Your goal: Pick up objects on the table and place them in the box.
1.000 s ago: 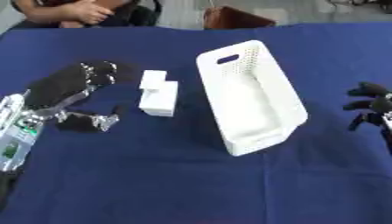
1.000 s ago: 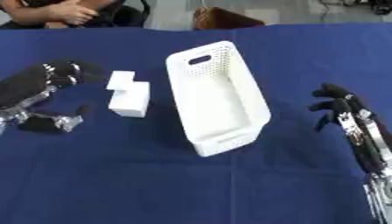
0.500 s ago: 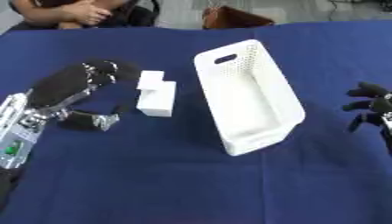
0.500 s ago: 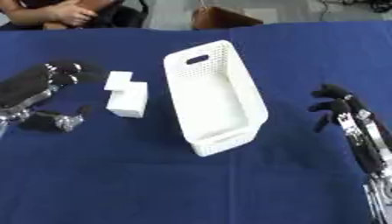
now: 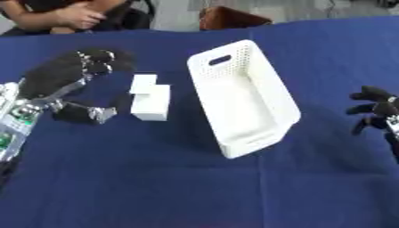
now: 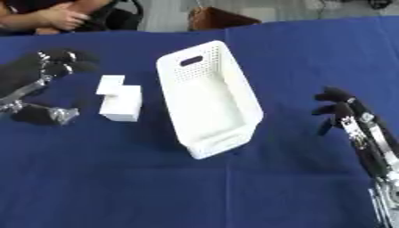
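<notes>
On blue tablecloth point(image 5: 195, 178): white box point(image 5: 246, 95) empty, nothing placed yet. Left of box, two white blocks point(image 5: 150, 99) touching, not yet picked up. Left hand point(image 5: 66, 78) just beside blocks, fingers spread, holding nothing. Right hand point(image 6: 343, 109) far right, relaxed, idle. Versus earlier frame: left hand barely nearer; blocks unmoved.

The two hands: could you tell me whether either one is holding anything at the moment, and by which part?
Nothing is held. The left hand is open beside the white blocks; the right hand is empty.
</notes>
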